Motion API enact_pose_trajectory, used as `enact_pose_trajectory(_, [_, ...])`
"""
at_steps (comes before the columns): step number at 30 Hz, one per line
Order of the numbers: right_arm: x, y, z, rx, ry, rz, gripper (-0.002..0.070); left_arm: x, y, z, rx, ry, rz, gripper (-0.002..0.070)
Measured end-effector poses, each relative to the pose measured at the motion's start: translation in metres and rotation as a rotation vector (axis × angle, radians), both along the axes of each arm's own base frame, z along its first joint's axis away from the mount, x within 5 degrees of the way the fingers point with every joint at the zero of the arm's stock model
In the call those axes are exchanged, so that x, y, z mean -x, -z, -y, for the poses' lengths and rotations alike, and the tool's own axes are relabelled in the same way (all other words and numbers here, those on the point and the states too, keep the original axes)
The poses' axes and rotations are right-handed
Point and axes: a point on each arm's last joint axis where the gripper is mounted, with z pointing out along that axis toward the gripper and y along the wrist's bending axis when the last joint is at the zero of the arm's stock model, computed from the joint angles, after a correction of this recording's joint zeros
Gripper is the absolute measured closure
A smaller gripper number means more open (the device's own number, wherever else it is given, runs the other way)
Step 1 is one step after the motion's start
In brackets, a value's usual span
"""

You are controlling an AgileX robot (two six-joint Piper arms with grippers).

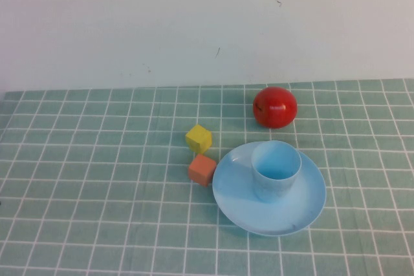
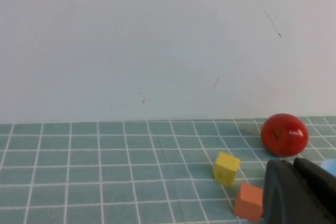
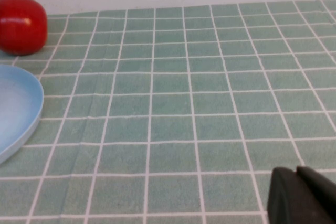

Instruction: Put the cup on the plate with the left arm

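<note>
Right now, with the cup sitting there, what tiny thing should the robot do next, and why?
Probably nothing beyond keeping the right tool parked. The cup stands upright on the plate, untouched, with the yellow cube, orange cube and red apple off the plate. Neither arm shows in the high view; the right tool sits low over the checked cloth, away from the plate.

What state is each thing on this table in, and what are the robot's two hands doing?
cup: upright, empty, standing on the plate.
plate: flat on the table, holding the cup.
red apple: behind the plate.
yellow cube: apart, left of the plate.
orange cube: beside the plate's left rim.
left hand: pulled back, holding nothing.
right hand: off to the side, idle.
</note>
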Motion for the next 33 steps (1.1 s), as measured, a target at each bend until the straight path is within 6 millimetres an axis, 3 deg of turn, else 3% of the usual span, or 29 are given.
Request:
enact_pose_trajectory(5, [0.000, 0.000, 0.000, 0.000, 0.000, 0.000, 0.0678, 0.017, 0.033, -0.012, 0.083, -0.102, 0.033, 0.0675])
enact_pose_trajectory(11, [0.000, 0.000, 0.000, 0.000, 0.000, 0.000, 0.0678, 0.025, 0.049, -0.019, 0.128, -0.195, 0.065, 0.0675])
enact_pose_trajectory(21, [0.000, 0.000, 0.000, 0.000, 0.000, 0.000, 0.0678, 0.024, 0.060, -0.020, 0.119, -0.211, 0.041, 0.0675])
enact_pose_trajectory(30, [0.000, 0.000, 0.000, 0.000, 0.000, 0.000, 0.0678, 0.020, 0.109, -0.024, 0.088, -0.328, -0.106, 0.0675])
enact_pose_trajectory(33, [0.000, 0.000, 0.000, 0.000, 0.000, 0.000, 0.0678, 0.021, 0.116, -0.027, 0.069, -0.377, -0.156, 0.0675])
